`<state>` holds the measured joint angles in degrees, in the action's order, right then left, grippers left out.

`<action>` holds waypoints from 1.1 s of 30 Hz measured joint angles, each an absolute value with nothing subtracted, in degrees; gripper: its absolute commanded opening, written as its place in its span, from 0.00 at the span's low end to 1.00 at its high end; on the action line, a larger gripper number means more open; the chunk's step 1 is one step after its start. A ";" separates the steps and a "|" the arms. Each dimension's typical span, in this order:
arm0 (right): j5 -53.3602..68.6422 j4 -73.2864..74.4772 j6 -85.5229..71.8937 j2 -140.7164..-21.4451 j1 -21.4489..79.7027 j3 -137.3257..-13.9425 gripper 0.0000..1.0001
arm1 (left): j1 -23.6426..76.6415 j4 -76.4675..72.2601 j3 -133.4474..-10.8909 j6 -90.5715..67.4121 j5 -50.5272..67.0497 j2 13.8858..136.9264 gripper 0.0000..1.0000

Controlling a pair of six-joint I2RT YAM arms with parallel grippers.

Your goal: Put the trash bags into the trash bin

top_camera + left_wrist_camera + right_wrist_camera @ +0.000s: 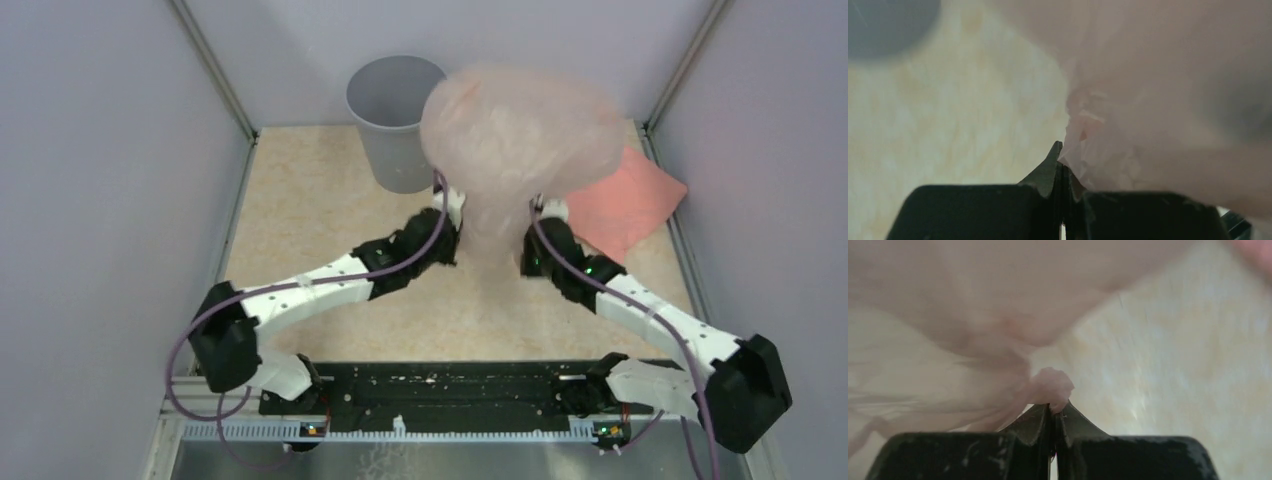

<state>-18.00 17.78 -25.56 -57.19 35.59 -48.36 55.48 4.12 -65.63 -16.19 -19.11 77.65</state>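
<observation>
Both arms are reaching out over the middle of the worktop (300, 220) with the trash bag (515, 130) ballooned between them. Its puffed body rides over the far half and its gathered neck hangs down between the claws. The left gripper (450, 203) is clamped tight on a crumple of film at the bag's left side, and the right gripper (548, 212) is pinched just as hard on a knot of plastic on the right. The trash bin (395, 150) stands by the far edge, left of centre, with its mouth open. From above, the bag's swollen side overlaps its rim. A salmon bundle (640, 195) lies near the far right corner. I'd call this the shaking-open, both arms flinging the bag fast to fill it with air: the bag is lifted but not yet in. Next, both arms need to bring the bag down over the worktop, still opening it out between them, then the left gripper lets go to regrip before the bag goes to the bin.
</observation>
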 measured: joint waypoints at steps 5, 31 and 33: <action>-16.40 34.17 -28.99 -54.00 35.75 -36.21 0.00 | 54.81 20.10 -51.68 -19.64 -15.77 78.85 0.00; -26.63 43.00 -22.00 -49.32 35.77 -78.15 0.00 | 55.31 18.28 -70.83 -17.54 -20.49 60.93 0.63; -27.38 42.96 -21.52 -49.65 35.77 -80.84 0.00 | 55.31 18.39 -71.37 -17.67 -20.40 61.01 0.74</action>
